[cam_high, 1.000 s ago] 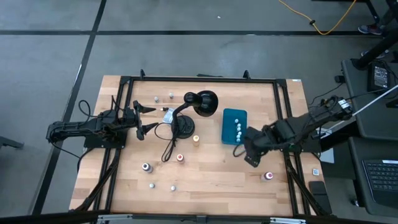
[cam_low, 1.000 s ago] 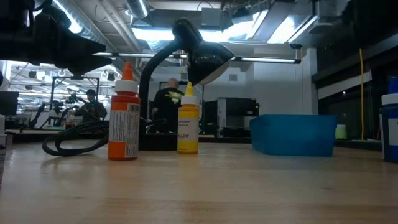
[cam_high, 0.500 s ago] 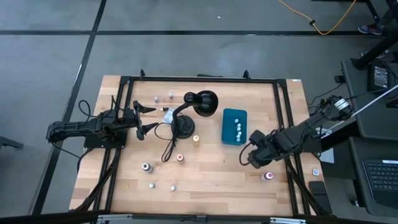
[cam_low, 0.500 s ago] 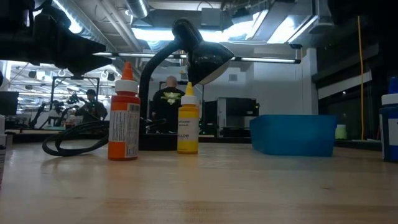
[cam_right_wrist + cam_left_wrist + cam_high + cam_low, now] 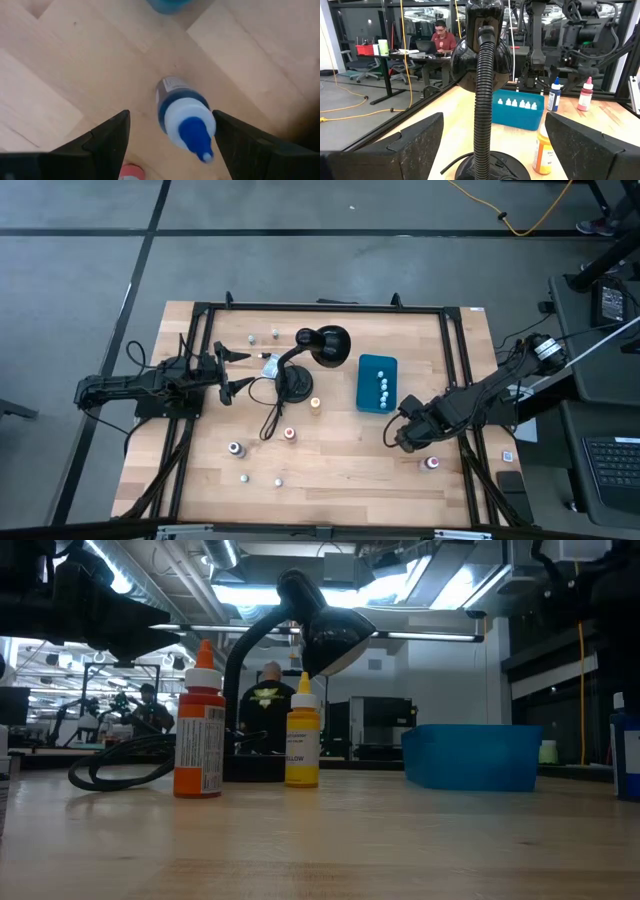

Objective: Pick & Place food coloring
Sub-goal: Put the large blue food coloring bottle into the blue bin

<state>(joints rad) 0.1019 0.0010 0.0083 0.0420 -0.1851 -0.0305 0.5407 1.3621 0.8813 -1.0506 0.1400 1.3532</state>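
Note:
Small food coloring bottles stand scattered on the wooden table (image 5: 340,470). A blue-capped bottle (image 5: 183,116) stands upright on its base. My right gripper (image 5: 172,145) hangs open above it, pointing down, one finger on either side of it, touching nothing. In the high view that gripper (image 5: 400,438) is right of centre, near the teal box (image 5: 377,382). A pink bottle (image 5: 432,463) stands close by. An orange bottle (image 5: 200,720) and a yellow bottle (image 5: 302,735) stand mid-table. My left gripper (image 5: 232,372) waits open at the left, level, facing the lamp.
A black desk lamp (image 5: 320,345) with a round base (image 5: 297,385) and loose cord stands mid-table. The teal box holds several white-capped bottles (image 5: 520,104). More small bottles (image 5: 243,477) stand near the front left and at the far edge (image 5: 275,334). A black frame edges the table.
My right gripper has come down toward the blue-capped bottle, shifting a little toward the table's near edge and rolling about its own line. Its fingers stay as wide apart as before. The bottles have not moved.

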